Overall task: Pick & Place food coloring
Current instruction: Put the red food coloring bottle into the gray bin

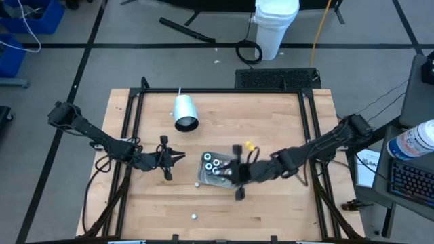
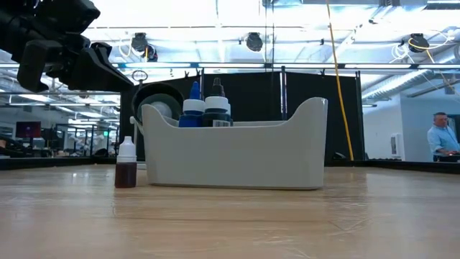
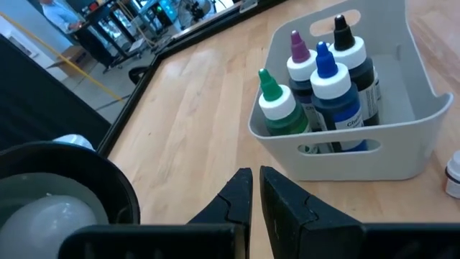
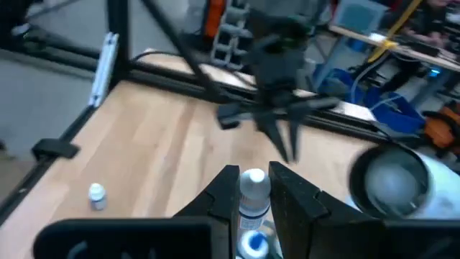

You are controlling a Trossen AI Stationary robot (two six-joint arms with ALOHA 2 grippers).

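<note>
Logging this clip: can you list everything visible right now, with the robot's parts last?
Bin: one, pale grey, mid-table.
Tall bottles: four, with green, purple, blue and black tips, standing in the bin.
White-capped bottle: one, gripped above the bin.
Loose small bottles: two, white caps; one beside the bin, one alone near the table edge at the bottom of the high view.
Cup: one, white, lying on its side beyond the bin.
Bucket: one, white, on the floor.
Person: one, far back in the room.
Left claw: shut, empty, left of the bin.
Right claw: shut on the white-capped bottle.
</note>
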